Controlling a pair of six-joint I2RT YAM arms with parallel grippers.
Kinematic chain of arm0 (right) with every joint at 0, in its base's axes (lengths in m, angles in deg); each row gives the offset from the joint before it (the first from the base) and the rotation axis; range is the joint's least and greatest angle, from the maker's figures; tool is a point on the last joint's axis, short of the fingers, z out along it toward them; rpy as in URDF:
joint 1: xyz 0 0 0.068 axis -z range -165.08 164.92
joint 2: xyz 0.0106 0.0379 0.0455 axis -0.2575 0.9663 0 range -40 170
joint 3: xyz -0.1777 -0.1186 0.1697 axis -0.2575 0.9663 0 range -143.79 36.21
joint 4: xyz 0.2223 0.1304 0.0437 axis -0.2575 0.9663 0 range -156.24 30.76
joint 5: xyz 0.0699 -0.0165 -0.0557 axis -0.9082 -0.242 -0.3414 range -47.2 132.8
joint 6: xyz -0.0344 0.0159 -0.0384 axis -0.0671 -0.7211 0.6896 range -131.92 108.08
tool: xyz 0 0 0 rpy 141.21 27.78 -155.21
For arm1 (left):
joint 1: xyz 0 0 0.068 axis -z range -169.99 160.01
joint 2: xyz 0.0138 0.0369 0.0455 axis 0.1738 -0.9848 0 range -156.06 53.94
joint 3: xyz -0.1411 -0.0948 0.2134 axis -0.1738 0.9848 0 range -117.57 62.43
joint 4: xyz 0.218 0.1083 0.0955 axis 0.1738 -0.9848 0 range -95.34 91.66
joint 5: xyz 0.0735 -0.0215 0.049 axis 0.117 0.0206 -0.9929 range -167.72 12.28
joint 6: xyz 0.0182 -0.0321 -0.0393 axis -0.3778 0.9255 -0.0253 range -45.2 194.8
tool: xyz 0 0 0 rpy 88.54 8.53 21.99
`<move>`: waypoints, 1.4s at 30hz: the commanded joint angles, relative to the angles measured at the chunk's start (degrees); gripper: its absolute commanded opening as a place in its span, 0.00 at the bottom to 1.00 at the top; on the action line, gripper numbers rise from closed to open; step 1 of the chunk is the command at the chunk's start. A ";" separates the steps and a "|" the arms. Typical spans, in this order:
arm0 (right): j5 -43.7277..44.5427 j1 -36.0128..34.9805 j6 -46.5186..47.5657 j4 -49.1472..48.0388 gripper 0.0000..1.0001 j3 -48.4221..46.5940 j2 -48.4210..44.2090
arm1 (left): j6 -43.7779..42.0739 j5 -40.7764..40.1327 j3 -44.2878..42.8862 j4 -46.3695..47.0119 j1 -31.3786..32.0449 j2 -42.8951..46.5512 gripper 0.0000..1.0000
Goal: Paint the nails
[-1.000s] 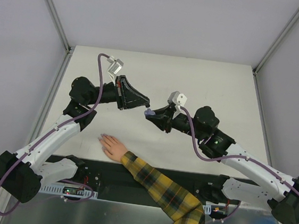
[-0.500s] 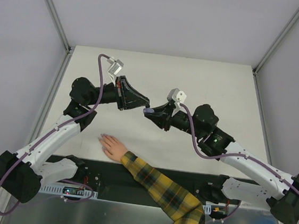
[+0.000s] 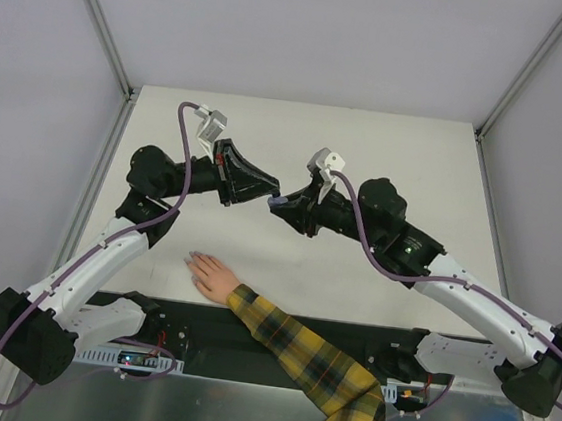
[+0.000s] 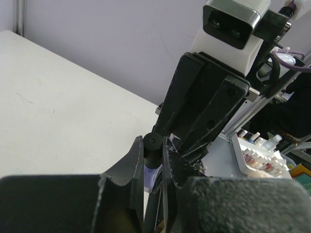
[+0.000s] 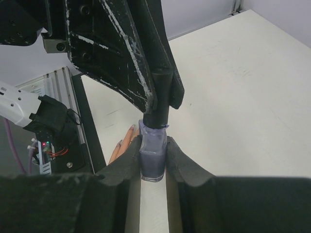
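Nearest the bases, a yellow-and-black plaid fabric sleeve (image 3: 317,367) runs diagonally up-left from the near edge. It ends in a peach-coloured mannequin hand (image 3: 214,277) lying flat on the white table (image 3: 418,155), fingers pointing up-left. The nails (image 3: 194,258) are tiny pale tips at the finger ends, beside the left arm's white link and well apart from both grippers. They're too small to tell if any polish is on them.

Further back, mid-table and off the surface, the arms meet tip to tip. The right gripper (image 5: 153,151) has its jaws nearly closed, clamping a small translucent purple polish bottle (image 5: 152,156) by its sides. The left gripper (image 4: 152,154) also has its jaws nearly closed, pinching the bottle's black cylindrical cap (image 4: 152,144). The cap sits on the bottle neck; can't tell if it's screwed tight.
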 commanded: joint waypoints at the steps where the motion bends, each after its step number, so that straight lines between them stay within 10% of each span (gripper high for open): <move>1: -6.14 3.10 -4.76 -7.34 0.00 -6.59 -0.58 | -4.28 5.12 -1.60 -3.64 1.18 0.01 0.00; 14: -25.76 9.78 -16.39 -30.54 0.00 -3.78 2.24 | -4.02 14.52 -2.57 -0.57 3.55 -1.65 0.00; 33: -36.68 11.72 -11.46 -29.42 0.00 -3.51 -0.75 | 6.96 19.10 -5.46 6.20 6.80 -3.59 0.00; 42: -30.35 11.11 -5.49 -22.30 0.00 -0.52 -4.35 | -1.82 10.31 -9.60 -10.66 6.80 3.17 0.80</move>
